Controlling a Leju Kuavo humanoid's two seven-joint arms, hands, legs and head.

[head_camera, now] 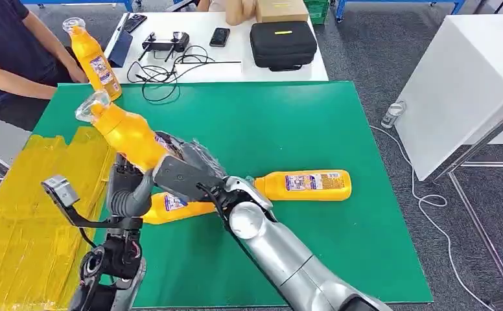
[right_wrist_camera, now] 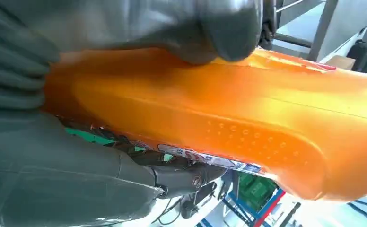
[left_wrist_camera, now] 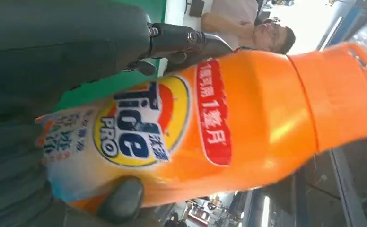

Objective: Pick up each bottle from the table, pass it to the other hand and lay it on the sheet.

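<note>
An orange Tide bottle (head_camera: 127, 133) is up in the air, tilted, with its clear cap toward the far left. My left hand (head_camera: 131, 191) grips its lower end from below, and my right hand (head_camera: 183, 170) clasps the same end from the right. In the left wrist view the bottle (left_wrist_camera: 210, 127) lies between the thumb and fingers of my left hand (left_wrist_camera: 21, 179). The right wrist view shows my right hand (right_wrist_camera: 39, 142) wrapped around the bottle (right_wrist_camera: 248, 123). A second bottle (head_camera: 307, 184) lies on the green table (head_camera: 288, 123), and a third (head_camera: 174, 207) is partly hidden under my arms. The yellow sheet (head_camera: 22, 214) lies at the left.
A person seated at the far left holds another orange bottle (head_camera: 96, 61) upright at the table's far left corner. Behind the green table a white table carries a black case (head_camera: 282, 42), cables and phones. A white box (head_camera: 463, 84) stands to the right.
</note>
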